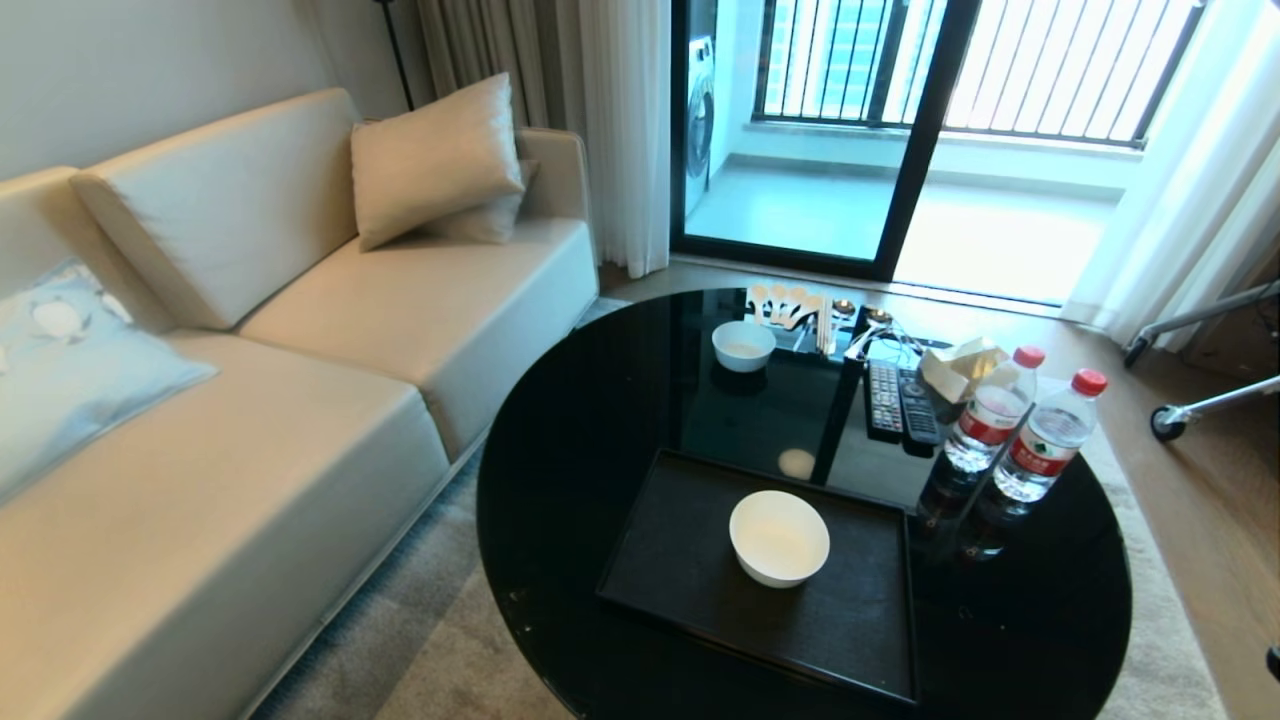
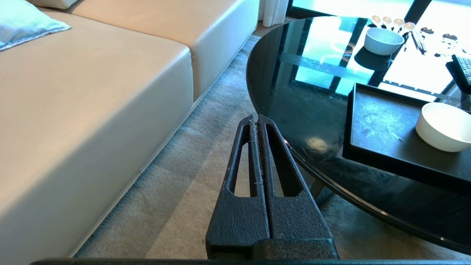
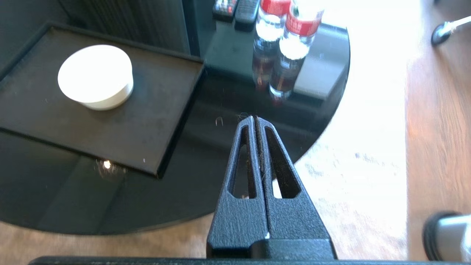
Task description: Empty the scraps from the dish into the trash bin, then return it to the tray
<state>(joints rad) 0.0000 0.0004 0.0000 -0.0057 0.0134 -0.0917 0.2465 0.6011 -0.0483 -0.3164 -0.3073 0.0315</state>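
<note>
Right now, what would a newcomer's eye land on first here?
Probably the glossy black round table, with a white bowl sitting on the black tray at its near side. A second white bowl stands at the far side, and two red-capped water bottles at the right edge. The cream sofa fills the left.

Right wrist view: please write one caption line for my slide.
Shut right tool above table edge; white dish on black tray.
</note>
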